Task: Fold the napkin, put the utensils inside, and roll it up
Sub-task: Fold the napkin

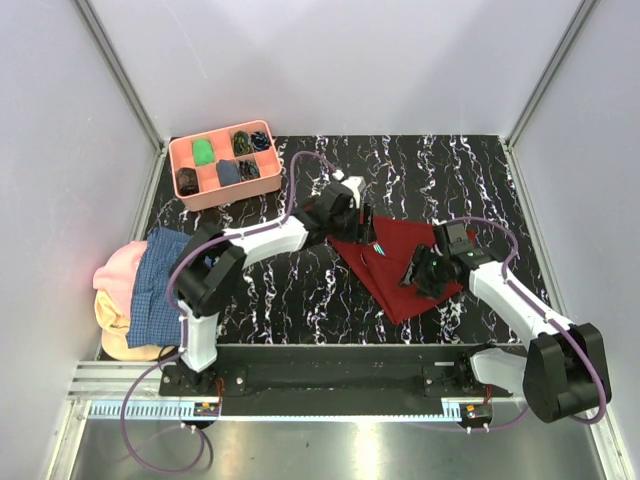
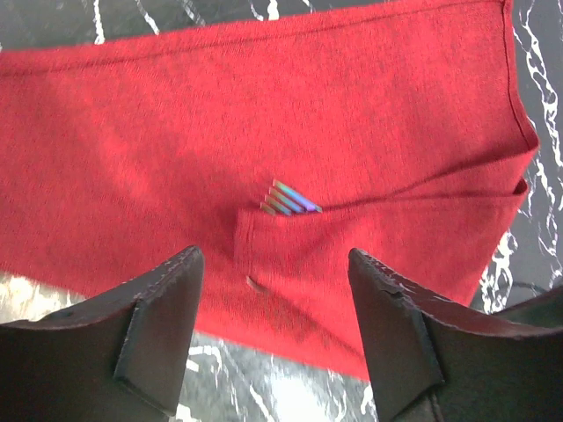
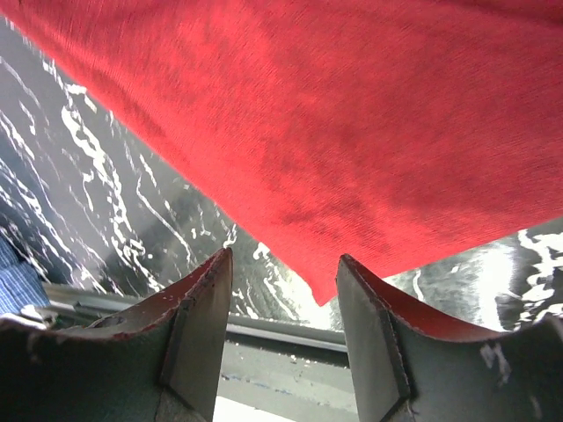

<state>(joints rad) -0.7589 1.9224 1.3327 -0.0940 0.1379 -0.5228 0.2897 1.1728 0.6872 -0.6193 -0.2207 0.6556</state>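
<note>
Your red napkin (image 2: 176, 132) lies folded; left gripper (image 2: 273, 264) and right gripper (image 3: 283, 264) gape empty; fork tines (image 2: 290, 199) show in left wrist view, not right.

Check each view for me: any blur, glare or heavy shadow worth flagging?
Top external: evenly lit and sharp, with glare on the metal rail in front. Left wrist: napkin and utensil tips crisp, fingers dark and soft. Right wrist: napkin weave slightly smeared, bright glare on the table.

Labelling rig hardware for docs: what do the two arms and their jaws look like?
Both the left arm and right arm have white links, black joint housings and black wrists. A purple cable loops along each. Jaws are dark grey wedges; the right pair's edges look scuffed.
</note>
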